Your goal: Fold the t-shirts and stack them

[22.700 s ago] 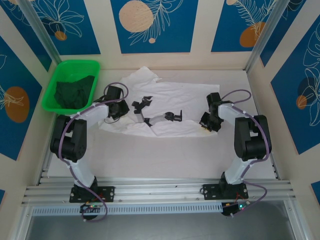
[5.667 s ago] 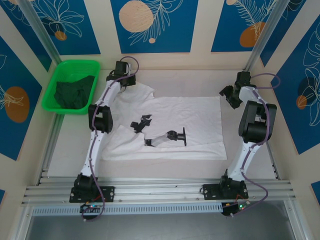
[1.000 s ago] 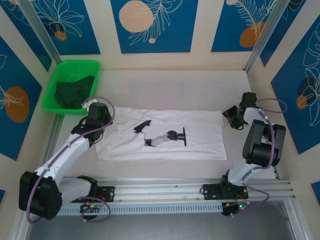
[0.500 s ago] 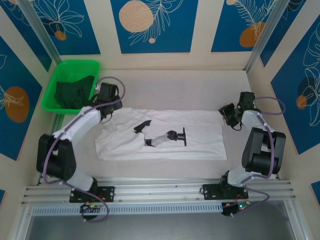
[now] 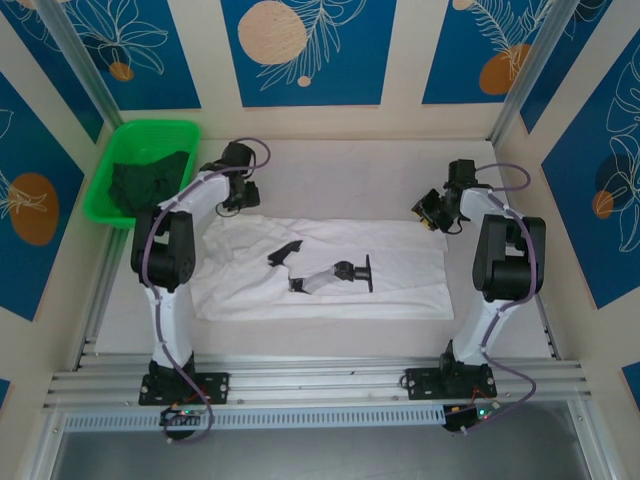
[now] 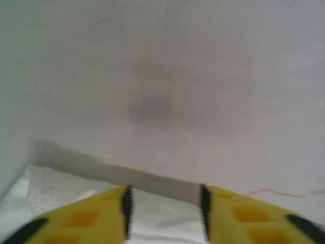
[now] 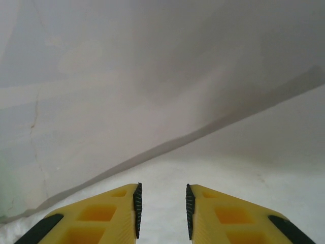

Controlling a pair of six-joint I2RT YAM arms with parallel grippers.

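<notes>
Right pincer moved farther; tray (image 5: 152,126) holds 1 dark green t-shirt (image 5: 145,185).

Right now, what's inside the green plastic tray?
A crumpled dark green t-shirt lies in the green plastic tray, covering most of its floor. Anything beneath the shirt is hidden.

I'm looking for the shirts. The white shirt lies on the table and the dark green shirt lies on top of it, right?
Not quite. The dark green shirt lies in the bright green tray, as the top view shows. The white shirt does lie on the table.
</notes>
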